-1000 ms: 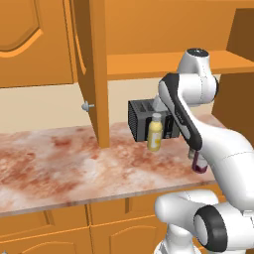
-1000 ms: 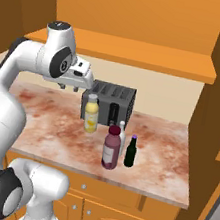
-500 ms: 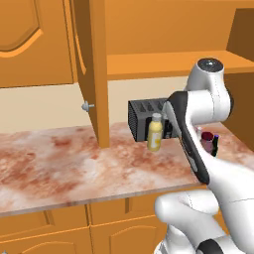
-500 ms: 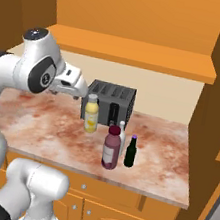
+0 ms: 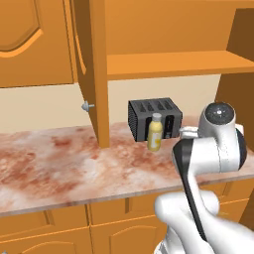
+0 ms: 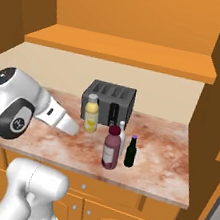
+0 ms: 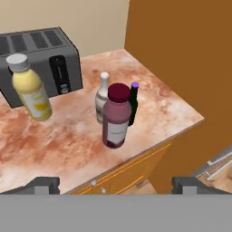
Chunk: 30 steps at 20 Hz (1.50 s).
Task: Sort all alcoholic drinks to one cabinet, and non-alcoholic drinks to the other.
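Four bottles stand on the marble counter (image 7: 68, 145). The stout pale yellow bottle (image 7: 31, 89) (image 6: 91, 117) (image 5: 155, 132) with a white cap is in front of the toaster. To its right the stout purple-maroon bottle (image 7: 117, 117) (image 6: 111, 148) with a red cap stands nearest the counter's front. Close behind it is the slim pale glass bottle (image 7: 102, 100) (image 6: 122, 132). Beside that is the slim dark bottle (image 7: 133, 105) (image 6: 131, 151) with a purple cap. My gripper (image 7: 116, 186) is open and holds nothing. It hangs off the counter's front edge, short of the purple bottle and facing it.
A dark toaster (image 7: 43, 56) (image 6: 108, 100) (image 5: 154, 116) sits against the back wall. Above it runs an open cabinet shelf (image 6: 122, 50) (image 5: 173, 62). An open cabinet door (image 5: 92, 69) hangs left of the toaster, and a tall wooden side panel (image 7: 181, 59) closes the counter's right end.
The arm has swung down and back from near the toaster, and its elbow now sits low in front of the counter. The bottles have not moved.
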{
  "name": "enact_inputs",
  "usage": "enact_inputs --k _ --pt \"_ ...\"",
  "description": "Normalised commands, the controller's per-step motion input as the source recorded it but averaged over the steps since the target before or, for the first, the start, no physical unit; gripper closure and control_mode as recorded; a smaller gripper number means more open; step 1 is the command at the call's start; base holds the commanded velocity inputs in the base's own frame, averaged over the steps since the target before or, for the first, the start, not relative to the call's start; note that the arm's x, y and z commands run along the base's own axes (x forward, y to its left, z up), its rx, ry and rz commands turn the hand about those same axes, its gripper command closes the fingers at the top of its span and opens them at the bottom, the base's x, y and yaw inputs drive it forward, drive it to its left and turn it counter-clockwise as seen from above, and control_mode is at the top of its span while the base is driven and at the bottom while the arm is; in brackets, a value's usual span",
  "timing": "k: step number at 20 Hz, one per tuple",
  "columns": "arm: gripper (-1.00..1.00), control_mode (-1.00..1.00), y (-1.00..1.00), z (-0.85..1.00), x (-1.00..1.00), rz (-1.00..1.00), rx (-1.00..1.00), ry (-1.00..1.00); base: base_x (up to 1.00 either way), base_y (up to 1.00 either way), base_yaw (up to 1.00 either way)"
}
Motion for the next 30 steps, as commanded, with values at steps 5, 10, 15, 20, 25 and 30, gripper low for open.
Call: enact_inputs --k 5,10,15,20,25,30 --pt "-1.00 -1.00 -0.42 -0.18 -0.06 -0.08 0.09 -0.09 0.00 0.00 0.00" --pt "-1.00 -1.00 -0.26 -0.25 0.10 0.01 0.09 0.00 0.00 0.00 0.00" --pt "-1.00 -1.00 -0.19 -0.35 0.44 0.04 0.01 0.00 0.00 0.00 0.00" --pt "-1.00 -1.00 -0.09 -0.12 0.49 0.12 0.00 0.00 0.00 0.00 0.00" --pt "-1.00 -1.00 -0.19 -0.28 0.40 0.13 0.00 0.00 0.00 0.00 0.00" --pt "-1.00 -1.00 -0.10 -0.33 0.20 0.06 0.00 0.00 0.00 0.00 0.00"
